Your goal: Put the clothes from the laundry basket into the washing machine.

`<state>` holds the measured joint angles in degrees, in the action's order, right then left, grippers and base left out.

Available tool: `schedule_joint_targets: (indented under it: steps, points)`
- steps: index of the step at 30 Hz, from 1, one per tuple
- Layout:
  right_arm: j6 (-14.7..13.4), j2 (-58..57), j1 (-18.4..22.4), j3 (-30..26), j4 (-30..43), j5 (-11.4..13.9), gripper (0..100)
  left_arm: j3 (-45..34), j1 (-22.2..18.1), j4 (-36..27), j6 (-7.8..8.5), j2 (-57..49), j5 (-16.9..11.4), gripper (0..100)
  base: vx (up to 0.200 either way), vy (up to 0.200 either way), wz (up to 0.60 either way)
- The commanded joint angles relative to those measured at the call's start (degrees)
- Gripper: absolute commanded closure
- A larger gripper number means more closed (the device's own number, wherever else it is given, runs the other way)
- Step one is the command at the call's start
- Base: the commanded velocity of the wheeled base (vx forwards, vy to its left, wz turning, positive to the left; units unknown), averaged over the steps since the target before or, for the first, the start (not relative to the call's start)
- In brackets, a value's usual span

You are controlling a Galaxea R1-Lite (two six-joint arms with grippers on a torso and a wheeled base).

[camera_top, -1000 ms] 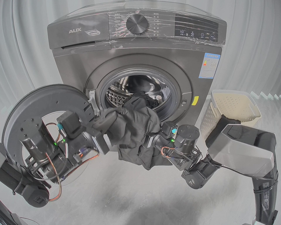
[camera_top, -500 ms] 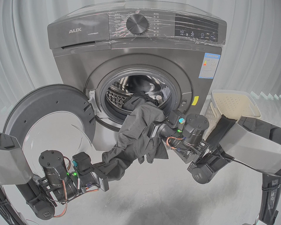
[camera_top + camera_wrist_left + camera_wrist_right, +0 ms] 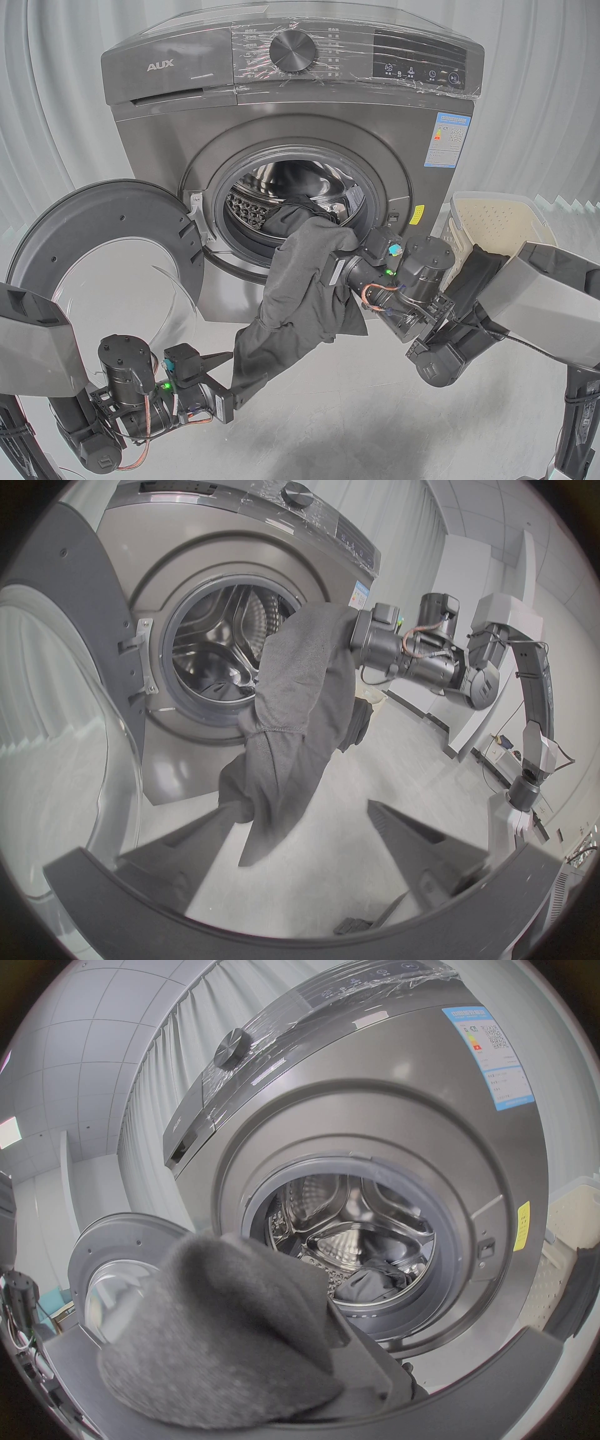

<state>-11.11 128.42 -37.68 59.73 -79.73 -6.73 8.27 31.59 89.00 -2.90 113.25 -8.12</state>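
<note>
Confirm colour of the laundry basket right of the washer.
The laundry basket is cream with small perforations; the head view shows it best.

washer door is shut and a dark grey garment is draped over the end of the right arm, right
No: the washer door is open, as the head view shows. The dark grey garment is draped over the end of the right arm.
</note>
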Motion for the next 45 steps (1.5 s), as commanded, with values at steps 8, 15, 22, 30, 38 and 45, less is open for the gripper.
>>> schedule_joint_targets:
  steps: [8, 15, 22, 30, 38, 45]
  points:
    - [0.03, -3.87, 1.12, -0.23, 1.06, 0.05, 100, -1.85, -0.47, -0.06, 0.26, -0.22, 0.03, 0, 0.0, 0.0, 0.0]
    - [0.12, -5.28, -0.55, -3.66, 0.54, 0.05, 100, 6.59, -0.56, -0.15, -0.26, 0.66, 0.65, 0, 0.0, 0.0, 0.0]
    - [0.21, -7.04, -1.96, -5.94, 0.36, 0.14, 100, 14.85, -0.56, -0.15, -0.44, 4.43, 2.41, 0, 0.0, 0.0, 0.0]
    - [0.12, -7.83, -4.15, -6.03, 0.36, 0.14, 100, 18.54, 0.23, -0.06, -0.26, 8.65, 2.32, 0, 0.0, 0.0, 0.0]
    - [0.03, -8.18, -6.0, -7.7, -0.52, 0.14, 100, 20.65, -0.65, -0.06, -0.26, 11.55, 0.12, 0, 0.0, 0.0, 0.0]
    - [-0.32, -10.03, -8.55, -9.28, -0.52, 0.14, 100, 25.75, -0.47, -0.06, -0.26, 14.72, 0.03, 0, 0.0, 0.0, 0.0]
